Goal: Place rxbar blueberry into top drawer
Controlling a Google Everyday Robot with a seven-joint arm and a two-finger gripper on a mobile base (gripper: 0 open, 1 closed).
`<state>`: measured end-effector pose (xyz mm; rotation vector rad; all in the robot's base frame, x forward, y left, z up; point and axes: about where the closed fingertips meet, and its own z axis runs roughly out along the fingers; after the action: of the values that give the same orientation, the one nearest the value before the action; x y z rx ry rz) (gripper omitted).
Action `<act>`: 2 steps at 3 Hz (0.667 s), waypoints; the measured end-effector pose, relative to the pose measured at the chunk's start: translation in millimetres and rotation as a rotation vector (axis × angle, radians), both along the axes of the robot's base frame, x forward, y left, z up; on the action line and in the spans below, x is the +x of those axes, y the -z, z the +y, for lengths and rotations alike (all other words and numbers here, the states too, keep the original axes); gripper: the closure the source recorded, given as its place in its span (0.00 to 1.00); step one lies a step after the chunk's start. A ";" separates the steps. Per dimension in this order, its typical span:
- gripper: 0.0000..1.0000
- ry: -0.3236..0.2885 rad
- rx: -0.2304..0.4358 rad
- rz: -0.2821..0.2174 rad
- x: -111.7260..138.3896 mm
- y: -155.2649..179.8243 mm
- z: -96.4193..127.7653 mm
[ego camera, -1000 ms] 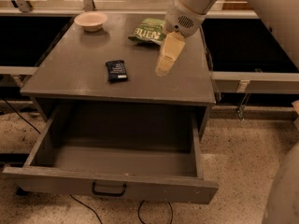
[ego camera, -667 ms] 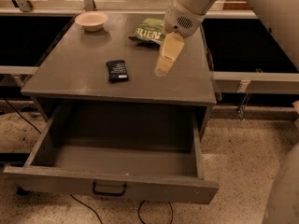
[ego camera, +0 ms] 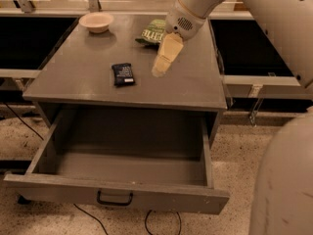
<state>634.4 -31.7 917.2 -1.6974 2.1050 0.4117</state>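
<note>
Below the cabinet top: drawer open, bar above it

Nearest, the drawer (ego camera: pixel 161 192) stands pulled out, its grey floor exposed. Behind it, on the cabinet top (ego camera: pixel 83 67), the bar (ego camera: pixel 122 74) lies flat, long axis near-to-far. Just right of it hangs the gripper (ego camera: pixel 160 68); open or closed cannot be told. Farther back: chip bag (ego camera: pixel 150 31), bowl (ego camera: pixel 96 21).

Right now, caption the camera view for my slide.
Gripper poised beside the rxbar blueberry on the cabinet top; top drawer open below.
</note>
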 end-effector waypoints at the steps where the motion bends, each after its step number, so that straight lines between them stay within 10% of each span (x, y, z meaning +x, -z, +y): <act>1: 0.00 0.012 0.012 0.049 9.5 4.0 10.3; 2: 0.00 0.020 0.008 0.053 10.7 5.2 10.7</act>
<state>645.1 -21.0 912.1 -1.6775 2.1528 0.4627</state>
